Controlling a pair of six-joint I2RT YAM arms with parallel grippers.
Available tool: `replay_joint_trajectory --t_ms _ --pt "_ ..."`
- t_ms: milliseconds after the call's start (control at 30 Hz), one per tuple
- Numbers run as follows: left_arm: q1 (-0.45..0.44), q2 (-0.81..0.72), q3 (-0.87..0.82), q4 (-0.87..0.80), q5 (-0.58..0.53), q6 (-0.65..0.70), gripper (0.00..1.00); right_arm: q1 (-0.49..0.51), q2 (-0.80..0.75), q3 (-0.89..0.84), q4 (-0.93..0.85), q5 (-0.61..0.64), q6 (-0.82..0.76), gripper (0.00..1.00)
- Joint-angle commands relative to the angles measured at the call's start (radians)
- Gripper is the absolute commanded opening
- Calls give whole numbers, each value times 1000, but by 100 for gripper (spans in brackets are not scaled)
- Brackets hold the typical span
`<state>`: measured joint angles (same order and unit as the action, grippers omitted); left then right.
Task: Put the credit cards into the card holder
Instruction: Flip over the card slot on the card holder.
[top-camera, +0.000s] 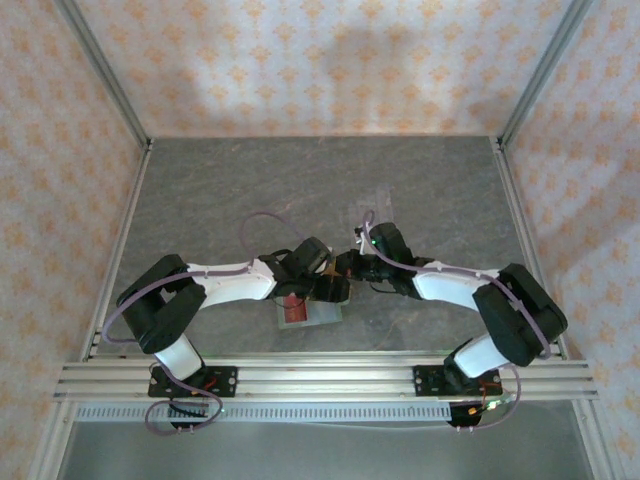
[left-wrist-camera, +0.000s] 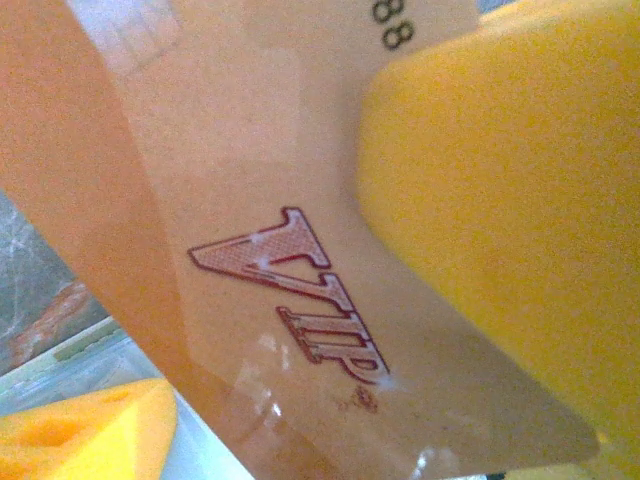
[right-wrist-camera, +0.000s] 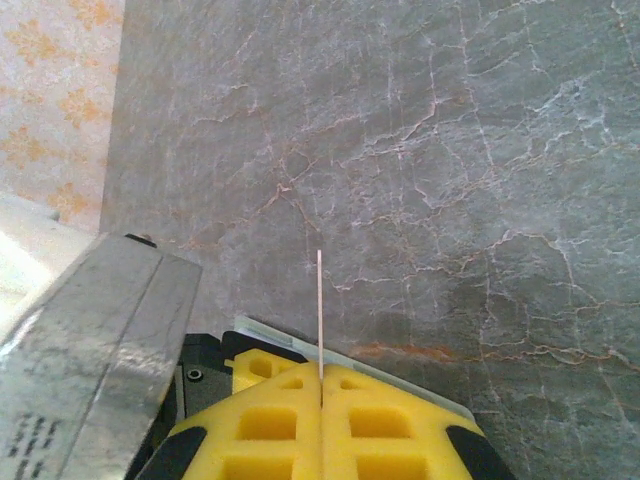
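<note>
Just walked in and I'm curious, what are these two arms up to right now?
The right pincer is shut on a thin card, seen edge-on over the table. The left pincer stands open around a gold-orange VIP card, probably the same one, mid-handover. The card holder lies on the table beneath them.

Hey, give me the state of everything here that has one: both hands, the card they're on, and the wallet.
gold card: held upright, off the table.
right hand: shut on the gold card.
left hand: open, fingers either side of the gold card.
card holder: flat on the table, red card on or in it; open or folded unclear.
</note>
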<state>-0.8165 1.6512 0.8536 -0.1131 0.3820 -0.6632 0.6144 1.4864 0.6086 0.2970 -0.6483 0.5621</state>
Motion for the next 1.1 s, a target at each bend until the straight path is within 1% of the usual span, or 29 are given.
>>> replay_joint_trajectory --t_ms 0,167,433,567,667,767,833,900,967,1067 --pt "-9 -12 -24 18 0 5 79 14 15 -11 2 1 -7 0" --pt "-10 -19 -22 12 -2 7 79 42 29 8 -69 51 -49 0" --pt "-11 -17 -14 5 -2 12 80 73 66 15 -103 104 -65 0" --pt "-12 -34 15 -51 -21 27 80 91 59 32 -182 178 -94 0" --pt "-13 -90 34 -112 -58 45 82 97 76 46 -214 199 -102 0" --pt "-13 -103 59 -200 -105 67 81 111 95 55 -222 213 -109 0" --pt "-11 -109 46 -203 -109 66 82 116 106 60 -217 214 -111 0" --pt "-13 -107 35 -177 -81 57 83 119 111 65 -215 213 -111 0" --pt "-13 -91 40 -166 -78 50 83 118 88 62 -212 209 -109 0" --pt "-13 -78 45 -148 -72 49 82 98 -1 59 -231 204 -111 0"
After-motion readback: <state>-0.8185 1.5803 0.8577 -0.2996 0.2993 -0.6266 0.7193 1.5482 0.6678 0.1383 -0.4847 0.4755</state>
